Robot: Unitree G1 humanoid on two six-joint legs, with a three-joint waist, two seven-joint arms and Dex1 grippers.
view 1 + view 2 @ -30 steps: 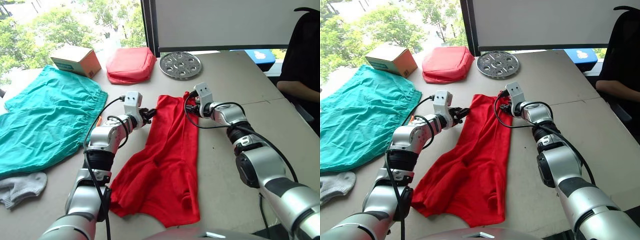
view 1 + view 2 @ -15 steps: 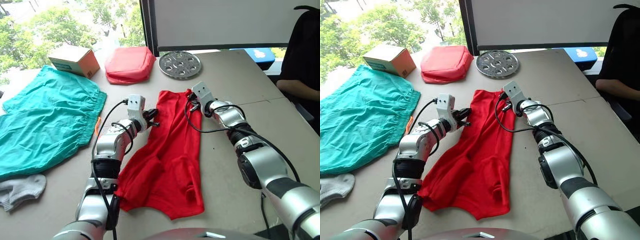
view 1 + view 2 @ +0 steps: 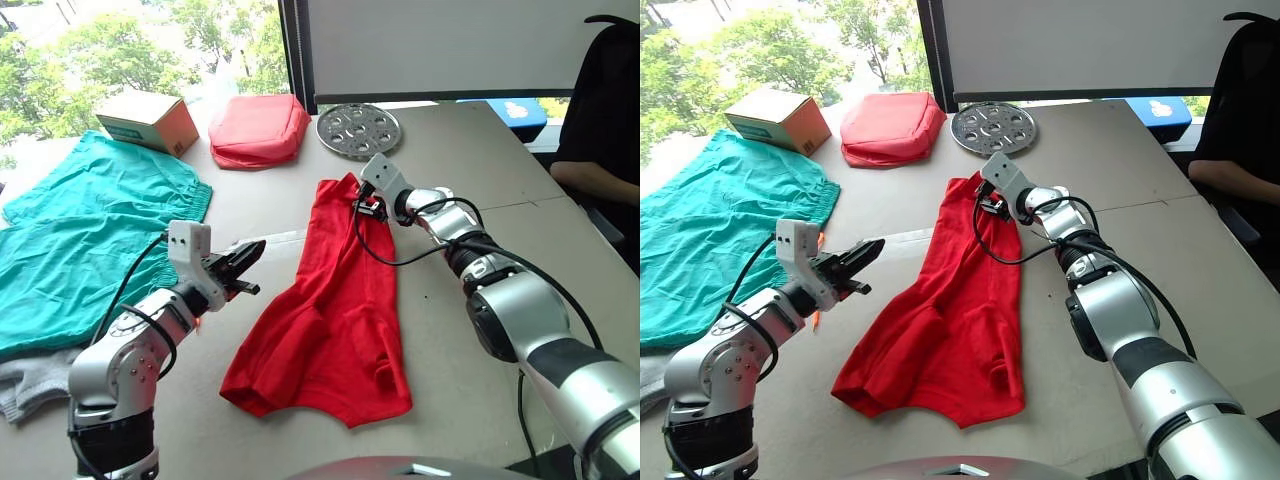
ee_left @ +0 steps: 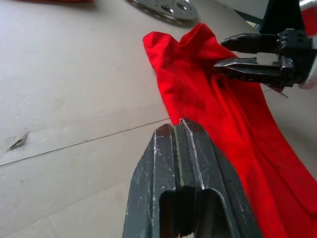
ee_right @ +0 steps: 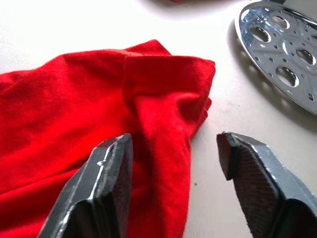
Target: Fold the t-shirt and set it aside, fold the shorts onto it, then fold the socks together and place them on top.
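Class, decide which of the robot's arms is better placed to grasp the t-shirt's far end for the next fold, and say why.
Probably the right. The right gripper hangs with jaws open over the far end of the red t-shirt, cloth between them. The left gripper, jaws shut, sits off the shirt's side above bare table.

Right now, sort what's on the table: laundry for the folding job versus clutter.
For the job:
t-shirt
shorts
socks

Just lying about:
red padded pouch
cardboard box
perforated metal disc
blue item at the far edge
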